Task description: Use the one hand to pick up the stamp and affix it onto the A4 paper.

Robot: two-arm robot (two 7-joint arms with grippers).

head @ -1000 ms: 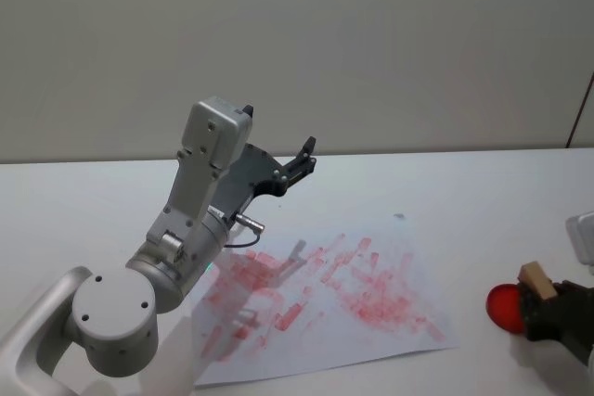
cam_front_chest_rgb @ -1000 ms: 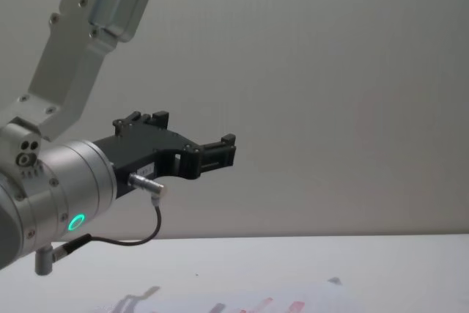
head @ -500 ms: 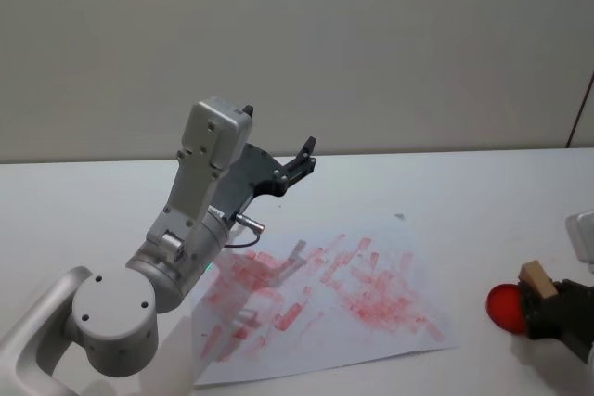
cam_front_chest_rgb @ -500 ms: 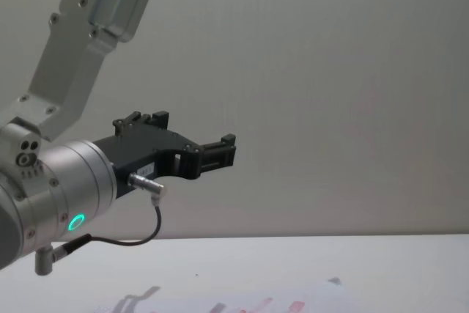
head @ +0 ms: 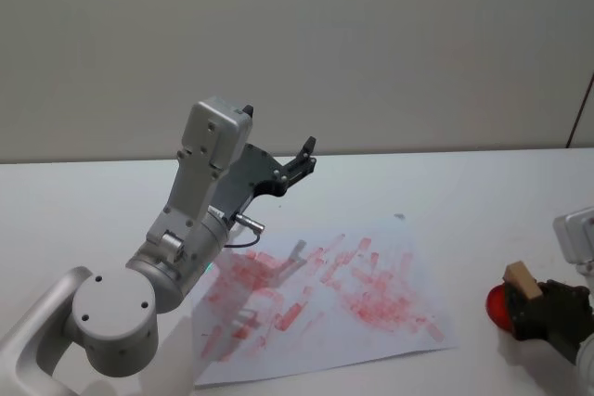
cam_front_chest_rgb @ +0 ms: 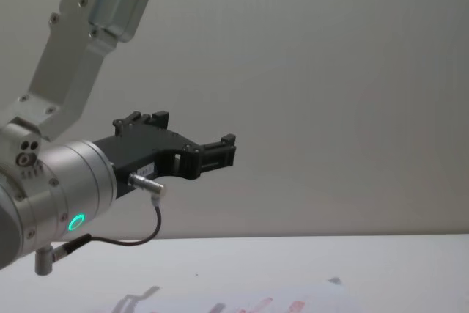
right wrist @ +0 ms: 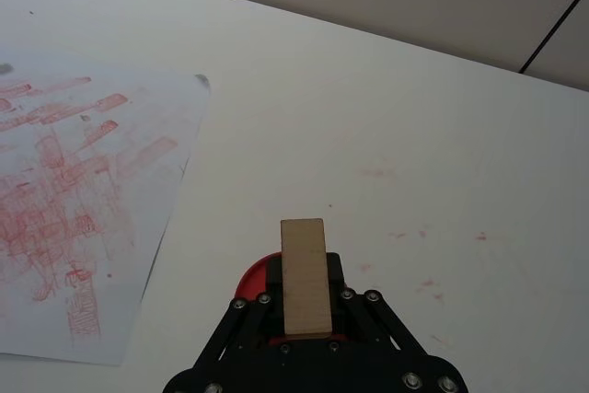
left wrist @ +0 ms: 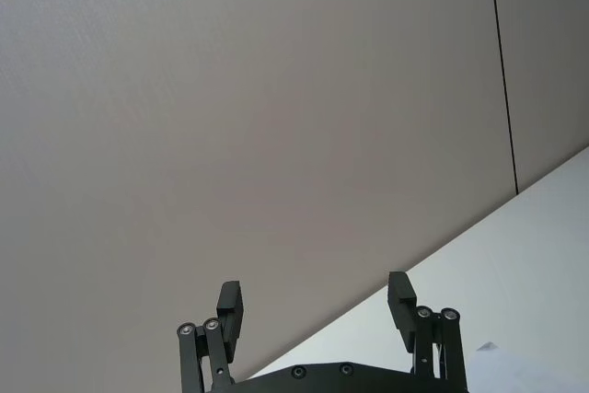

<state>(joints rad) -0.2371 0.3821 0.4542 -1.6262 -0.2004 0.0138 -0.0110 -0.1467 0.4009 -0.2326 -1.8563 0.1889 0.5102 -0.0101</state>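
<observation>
The stamp (right wrist: 305, 275) is a light wooden block standing upright between the black fingers of my right gripper (right wrist: 305, 299), which is shut on it. In the head view the stamp (head: 520, 279) and right gripper (head: 536, 311) sit at the table's right edge, just above a red ink pad (head: 497, 308). The A4 paper (head: 325, 333) lies flat in the middle of the table, covered with red-pink marks. Its near corner (right wrist: 110, 172) is a short way from the stamp. My left gripper (head: 306, 150) is raised above the table on the arm with the green ring, open and holding nothing.
The raised left arm (head: 200, 201) stands over the paper's left part. Faint red spots (right wrist: 423, 283) mark the white table to the right of the pad. A plain wall (cam_front_chest_rgb: 330, 71) rises behind the table's far edge.
My right gripper has shifted a little to the left with the stamp, covering more of the red pad. The left arm has not moved.
</observation>
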